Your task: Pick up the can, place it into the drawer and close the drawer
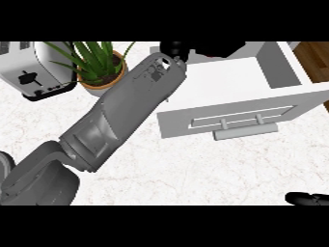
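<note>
The surface (195,173) was a pale marble counter top, with wood flooring visible beyond its left and right edges. A silver toaster (26,67) stood at the upper left corner. Just beside it, to the right, a green plant in a terracotta pot (99,67) stood upright.

A white drawer (245,91) stood open at the upper right of the surface. Its front panel, fitted with a grey bar handle (245,129), faced the lower edge of the view. The visible part of the drawer's interior was a plain white floor.

The left forearm (117,120) extended diagonally from the lower left corner towards the upper middle of the view. It passed just beside the plant pot and reached the drawer's left rear corner. The left hand (174,49) showed only as a dark shape at the end of the forearm, against other dark forms at the top edge. Whether its fingers were open or curled cannot be told, and no held object could be made out.

The right hand (315,198) lay at the lower right edge of the view, well apart from the drawer, with its fingers extended and holding nothing.

The can could not be located in the view.
</note>
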`<state>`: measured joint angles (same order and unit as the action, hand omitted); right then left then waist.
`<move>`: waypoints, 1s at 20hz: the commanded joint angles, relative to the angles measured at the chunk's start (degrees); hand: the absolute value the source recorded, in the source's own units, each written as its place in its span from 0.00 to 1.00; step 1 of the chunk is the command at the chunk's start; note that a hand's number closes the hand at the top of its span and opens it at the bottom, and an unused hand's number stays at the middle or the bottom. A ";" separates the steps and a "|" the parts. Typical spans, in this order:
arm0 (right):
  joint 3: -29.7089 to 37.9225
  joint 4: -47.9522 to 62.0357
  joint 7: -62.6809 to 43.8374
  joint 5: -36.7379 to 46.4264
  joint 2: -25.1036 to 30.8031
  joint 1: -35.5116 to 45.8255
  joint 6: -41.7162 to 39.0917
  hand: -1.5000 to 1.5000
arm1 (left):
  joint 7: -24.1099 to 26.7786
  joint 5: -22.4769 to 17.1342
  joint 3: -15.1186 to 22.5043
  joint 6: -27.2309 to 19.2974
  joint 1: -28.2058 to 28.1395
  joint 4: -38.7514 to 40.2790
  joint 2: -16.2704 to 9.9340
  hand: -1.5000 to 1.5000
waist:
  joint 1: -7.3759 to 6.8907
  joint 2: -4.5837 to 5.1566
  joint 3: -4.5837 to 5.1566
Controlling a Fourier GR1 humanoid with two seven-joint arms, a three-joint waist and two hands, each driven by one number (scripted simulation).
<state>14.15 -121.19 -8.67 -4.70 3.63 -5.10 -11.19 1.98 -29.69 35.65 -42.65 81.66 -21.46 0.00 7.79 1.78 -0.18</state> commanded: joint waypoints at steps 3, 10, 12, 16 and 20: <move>1.72 -0.54 -0.09 -1.69 1.44 -0.47 -1.07 0.00 | 1.98 -1.91 0.98 -3.37 -1.45 0.62 0.00 0.00 | 0.01 0.06 0.01; -0.38 -5.14 3.91 9.06 4.44 -0.74 -0.80 0.00 | 3.75 -5.51 -1.61 -1.46 -0.53 1.05 0.00 0.00 | -0.75 0.12 0.11; -1.98 -6.88 3.98 12.37 5.08 0.97 -0.13 0.00 | 3.41 -6.83 -0.25 -3.63 -2.10 -1.68 0.00 0.00 | -0.46 -0.05 0.11; -4.35 -5.54 7.15 18.34 6.85 1.51 -0.76 0.00 | 2.75 -9.47 -0.58 -3.52 -1.06 -3.65 0.00 0.00 | -1.50 -0.24 0.08; -6.45 -5.10 7.26 23.90 7.22 2.94 0.69 0.00 | 4.07 -10.39 -1.38 -2.92 1.57 -2.60 0.00 0.00 | -3.14 -0.56 0.12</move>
<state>9.07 -125.85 -1.73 14.47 9.36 -3.34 -10.82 5.49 -38.94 34.94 -45.98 81.49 -24.55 0.00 5.78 1.46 -0.09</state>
